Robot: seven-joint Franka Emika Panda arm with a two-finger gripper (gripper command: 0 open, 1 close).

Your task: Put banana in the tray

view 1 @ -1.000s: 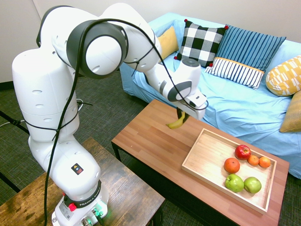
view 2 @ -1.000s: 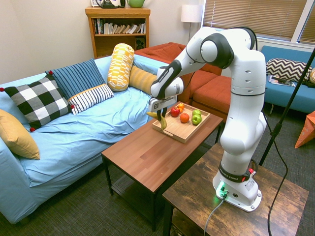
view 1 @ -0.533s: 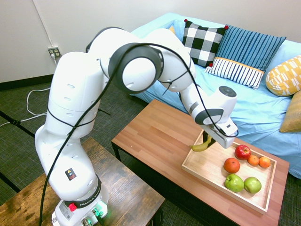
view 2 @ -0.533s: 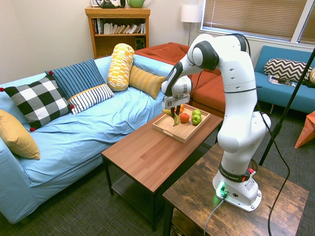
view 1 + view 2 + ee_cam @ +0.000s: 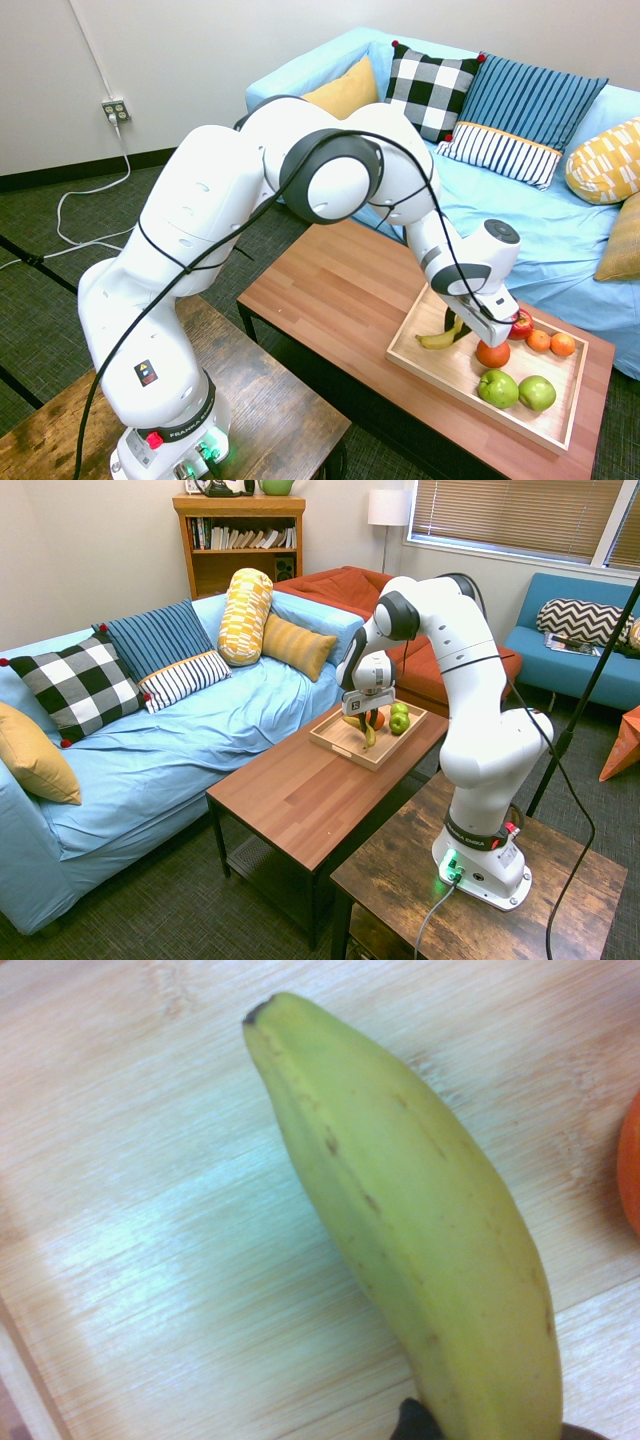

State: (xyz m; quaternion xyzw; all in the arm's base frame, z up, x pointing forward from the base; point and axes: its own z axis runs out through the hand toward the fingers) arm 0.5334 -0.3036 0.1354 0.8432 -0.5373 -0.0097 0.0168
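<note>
Hovering over the bare near-left part of the tray (image 5: 530,425), the gripper (image 5: 462,328) is clamping the banana (image 5: 441,337) around its middle, placement is underway, and the next move is calling for lowering and releasing clear of the orange (image 5: 492,353).

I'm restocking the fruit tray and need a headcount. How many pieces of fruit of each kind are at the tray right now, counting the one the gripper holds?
Banana, held over the tray by the gripper: 1
Red apple: 1
Green apples: 2
Large orange: 1
Small oranges: 2
Total: 7
</note>
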